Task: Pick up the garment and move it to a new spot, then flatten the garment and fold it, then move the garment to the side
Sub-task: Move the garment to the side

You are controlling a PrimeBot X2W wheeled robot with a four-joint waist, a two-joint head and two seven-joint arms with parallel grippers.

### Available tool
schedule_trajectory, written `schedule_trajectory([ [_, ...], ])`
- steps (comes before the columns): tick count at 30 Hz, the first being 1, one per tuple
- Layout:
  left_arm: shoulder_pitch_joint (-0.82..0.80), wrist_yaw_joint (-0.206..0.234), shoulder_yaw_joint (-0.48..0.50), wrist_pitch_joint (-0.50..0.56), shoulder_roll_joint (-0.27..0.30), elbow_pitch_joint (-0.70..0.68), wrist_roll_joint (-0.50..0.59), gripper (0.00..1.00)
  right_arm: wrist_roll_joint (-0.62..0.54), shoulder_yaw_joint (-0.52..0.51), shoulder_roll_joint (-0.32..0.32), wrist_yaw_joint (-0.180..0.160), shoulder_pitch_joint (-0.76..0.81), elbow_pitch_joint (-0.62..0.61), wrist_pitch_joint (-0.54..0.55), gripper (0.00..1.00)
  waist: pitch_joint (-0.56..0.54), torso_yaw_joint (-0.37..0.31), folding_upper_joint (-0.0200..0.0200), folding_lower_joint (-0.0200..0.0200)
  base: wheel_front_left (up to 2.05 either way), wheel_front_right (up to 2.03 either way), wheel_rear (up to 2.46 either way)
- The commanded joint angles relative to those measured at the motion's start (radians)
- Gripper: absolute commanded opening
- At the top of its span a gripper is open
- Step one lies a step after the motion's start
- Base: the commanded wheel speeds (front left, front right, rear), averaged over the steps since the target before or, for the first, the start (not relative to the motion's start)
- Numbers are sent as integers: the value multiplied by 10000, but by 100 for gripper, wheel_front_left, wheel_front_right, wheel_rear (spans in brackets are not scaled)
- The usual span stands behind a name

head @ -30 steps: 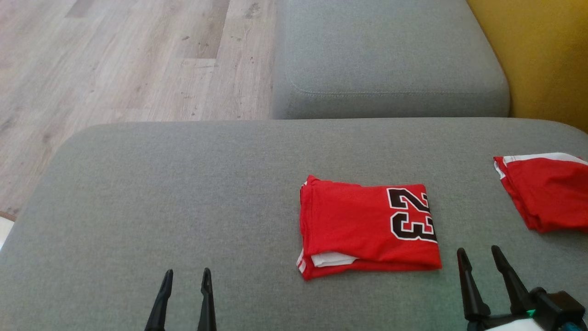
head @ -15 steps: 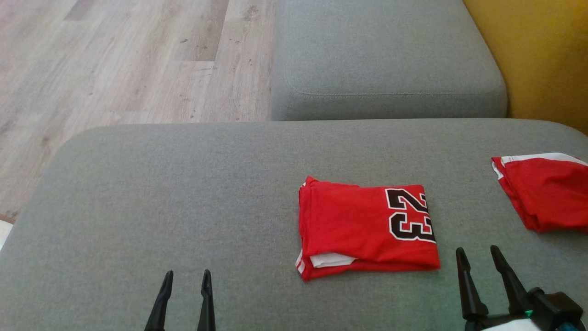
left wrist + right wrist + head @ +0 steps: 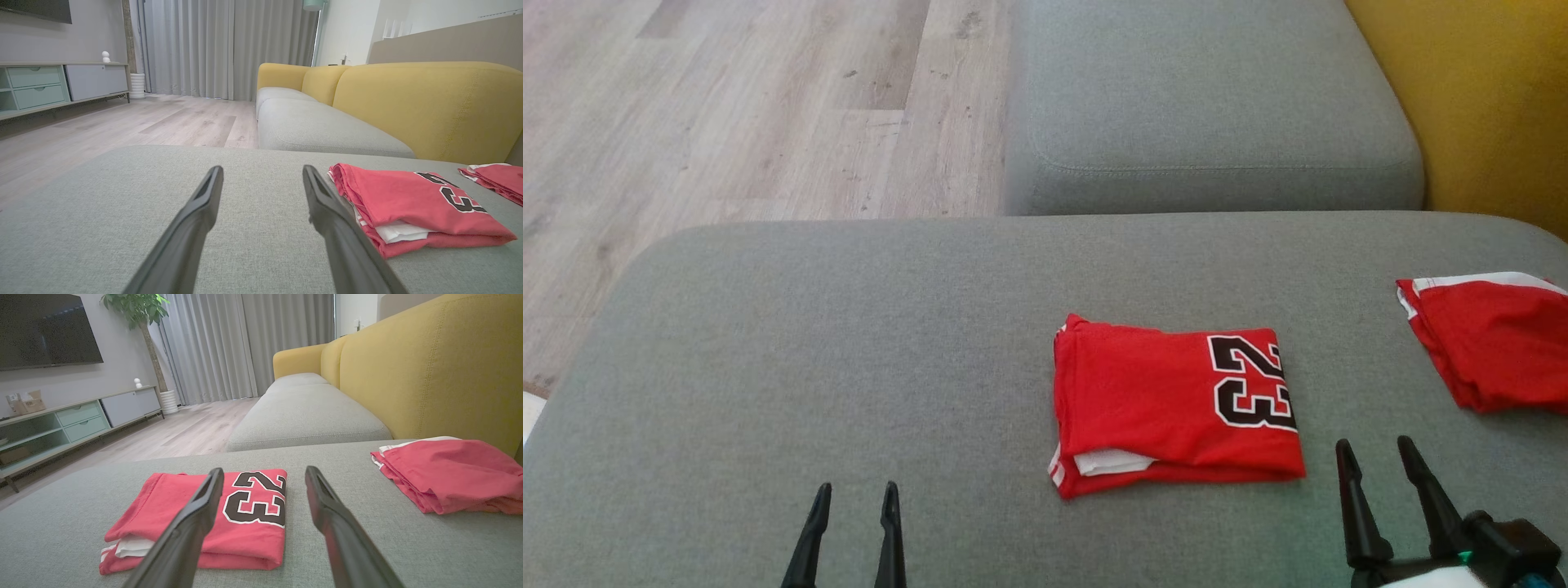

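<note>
Garment (image 3: 1176, 404) first: it is red with a black 23 and lies folded into a rectangle on the grey sofa seat (image 3: 768, 351), right of the seat's middle and toward its near edge. A white layer peeps out at its near left corner.

Going from your left, wood floor (image 3: 727, 106) shows beyond the seat's far left edge. Your left gripper (image 3: 857, 487) sits at the near edge, left of the garment and well apart from it, with its fingers spread and holding nothing. Then comes the garment, with the number at its right end. Your right gripper (image 3: 1374, 443) is just beside the garment's near right corner, not touching it, with its fingers also spread and empty. Farther right, a second folded red cloth (image 3: 1490, 343) with white trim lies at the seat's right edge, apart from the garment. Beyond the seat lies another grey cushion (image 3: 1217, 98), and a yellow backrest (image 3: 1494, 98) rises at the far right.
</note>
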Motion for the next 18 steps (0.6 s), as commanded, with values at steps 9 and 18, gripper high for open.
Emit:
schedule_trajectory([
  [9,-506,81,122,-95,-80,-400,86,100,-54,141,-221,35,-346,-363,-135,100,336,95,0,0,0,0,0],
  [18,-770,255,-363,-95,-80,-608,74,100,353,404,-624,35,-1263,511,-135,100,1013,296,0,0,0,0,0],
])
